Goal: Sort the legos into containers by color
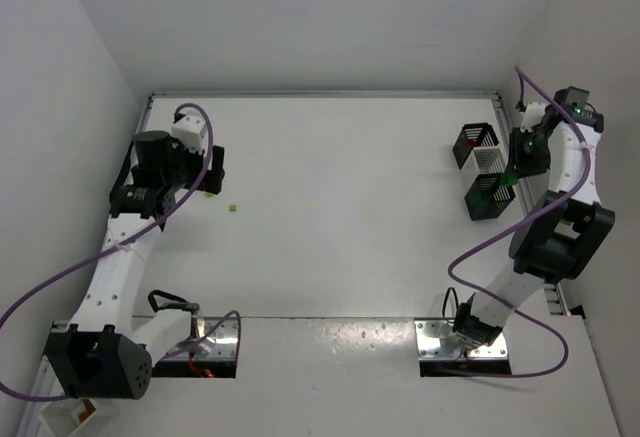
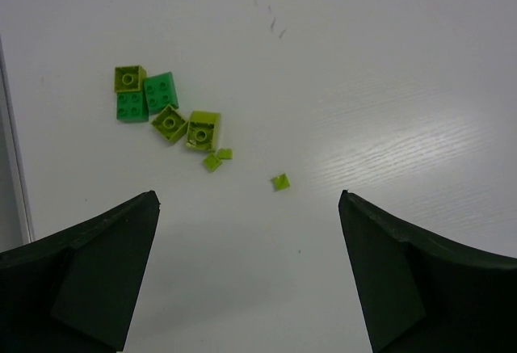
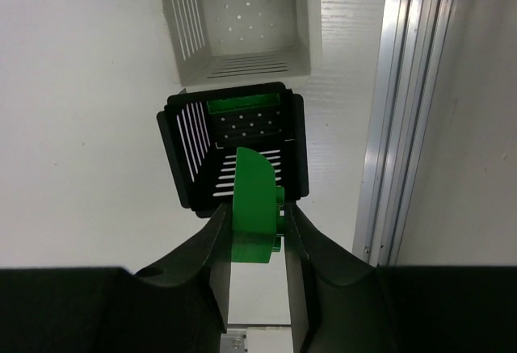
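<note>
Left gripper [image 2: 248, 203] spread wide, holding nothing, above the counter's [image 2: 388, 62] far-left area. Green and lime legos [image 2: 166, 111] clustered there, one lime bit [image 2: 280, 181] apart. Right gripper [image 3: 256, 208] pinching a green lego [image 3: 250, 191] over a black bin [image 3: 179, 155] by the right edge, white bin [image 3: 182, 22] just beyond it.

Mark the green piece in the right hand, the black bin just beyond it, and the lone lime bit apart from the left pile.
green piece [image 3: 254, 199]: right wrist view, on its broad smooth face.
black bin [image 3: 184, 155]: right wrist view, on the left slatted wall.
lime bit [image 2: 280, 181]: left wrist view, on its centre.
</note>
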`<state>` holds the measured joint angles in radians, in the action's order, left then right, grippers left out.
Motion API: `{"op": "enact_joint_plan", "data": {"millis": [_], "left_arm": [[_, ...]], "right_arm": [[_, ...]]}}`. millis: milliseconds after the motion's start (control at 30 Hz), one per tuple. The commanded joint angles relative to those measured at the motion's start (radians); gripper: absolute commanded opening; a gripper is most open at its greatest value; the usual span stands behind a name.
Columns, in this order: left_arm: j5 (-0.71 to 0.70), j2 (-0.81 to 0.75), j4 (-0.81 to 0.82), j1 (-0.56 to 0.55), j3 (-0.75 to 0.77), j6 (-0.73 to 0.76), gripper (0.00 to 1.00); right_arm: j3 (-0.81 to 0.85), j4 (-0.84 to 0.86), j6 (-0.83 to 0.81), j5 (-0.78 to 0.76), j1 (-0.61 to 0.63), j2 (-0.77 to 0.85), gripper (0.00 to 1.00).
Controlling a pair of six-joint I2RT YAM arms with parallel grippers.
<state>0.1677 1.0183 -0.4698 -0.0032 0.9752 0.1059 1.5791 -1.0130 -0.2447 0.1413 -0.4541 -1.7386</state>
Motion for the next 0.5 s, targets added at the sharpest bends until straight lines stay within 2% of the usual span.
{"op": "enact_joint_plan", "data": {"millis": [0, 100, 167, 200, 333, 467], "left_arm": [[0.03, 0.026, 0.017, 0.048, 0.02, -0.023, 1.0], [0.03, 0.063, -0.004, 0.075, 0.03, -0.014, 1.0], [0.03, 0.072, -0.004, 0.103, 0.039, -0.014, 1.0], [0.039, 0.084, -0.004, 0.114, 0.039, -0.014, 1.0], [0.081, 0.13, -0.004, 0.158, 0.062, -0.005, 1.0], [0.112, 0.201, 0.034, 0.216, 0.104, 0.059, 1.0]], "right_arm": [[-0.008, 0.048, -0.007, 0.015, 0.017, -0.013, 0.17], [0.012, 0.03, -0.007, 0.038, 0.017, -0.054, 0.36], [0.027, 0.016, -0.007, 0.038, 0.017, -0.068, 0.4], [0.027, 0.016, -0.007, 0.038, 0.017, -0.068, 0.46], [0.027, 0.025, -0.007, 0.064, 0.017, -0.049, 0.49], [0.036, 0.005, -0.007, 0.161, 0.028, 0.0, 0.49]]}}
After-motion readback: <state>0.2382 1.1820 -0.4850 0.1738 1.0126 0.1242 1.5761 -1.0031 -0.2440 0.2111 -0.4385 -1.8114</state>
